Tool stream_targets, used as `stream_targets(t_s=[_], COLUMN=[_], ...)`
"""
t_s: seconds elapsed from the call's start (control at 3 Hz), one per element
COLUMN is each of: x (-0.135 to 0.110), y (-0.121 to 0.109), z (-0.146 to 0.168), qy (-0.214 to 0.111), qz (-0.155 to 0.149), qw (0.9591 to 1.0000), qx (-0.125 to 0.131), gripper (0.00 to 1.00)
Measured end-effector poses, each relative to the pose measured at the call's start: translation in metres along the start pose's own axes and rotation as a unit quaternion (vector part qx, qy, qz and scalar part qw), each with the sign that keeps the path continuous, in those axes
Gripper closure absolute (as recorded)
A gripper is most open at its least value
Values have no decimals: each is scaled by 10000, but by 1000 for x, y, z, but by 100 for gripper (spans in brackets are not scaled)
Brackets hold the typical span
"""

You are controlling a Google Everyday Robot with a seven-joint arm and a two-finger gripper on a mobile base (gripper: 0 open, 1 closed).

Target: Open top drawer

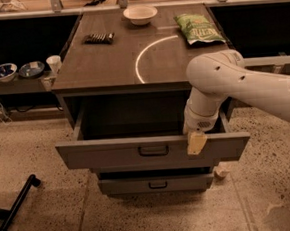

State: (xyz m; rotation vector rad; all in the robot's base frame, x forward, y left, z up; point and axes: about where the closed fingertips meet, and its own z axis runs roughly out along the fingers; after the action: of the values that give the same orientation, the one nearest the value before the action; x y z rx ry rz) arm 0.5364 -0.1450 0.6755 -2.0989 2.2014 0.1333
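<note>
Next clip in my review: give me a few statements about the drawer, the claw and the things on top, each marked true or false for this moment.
1. The top drawer stands pulled far out. True.
2. The claw is at the drawer's front edge, left of the handle. False: it is right of the handle.
3. A white bowl stands on the cabinet top. True.
4. The green bag lies inside the open drawer. False: it lies on the cabinet top, at the back right.
</note>
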Motion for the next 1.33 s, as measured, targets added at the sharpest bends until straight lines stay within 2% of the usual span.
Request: stream_targets(t_s=[0.33, 0.67, 1.0, 1.33], x=[-11, -25, -38, -56], y=[25, 33, 19, -20], z=[-21, -68, -102, -108], qy=[127, 358, 447, 424], qz=[-225, -445, -573, -629], qw=[9995, 9968, 9938, 9936], qx=[159, 568, 845, 838], gripper=[46, 41, 43, 62])
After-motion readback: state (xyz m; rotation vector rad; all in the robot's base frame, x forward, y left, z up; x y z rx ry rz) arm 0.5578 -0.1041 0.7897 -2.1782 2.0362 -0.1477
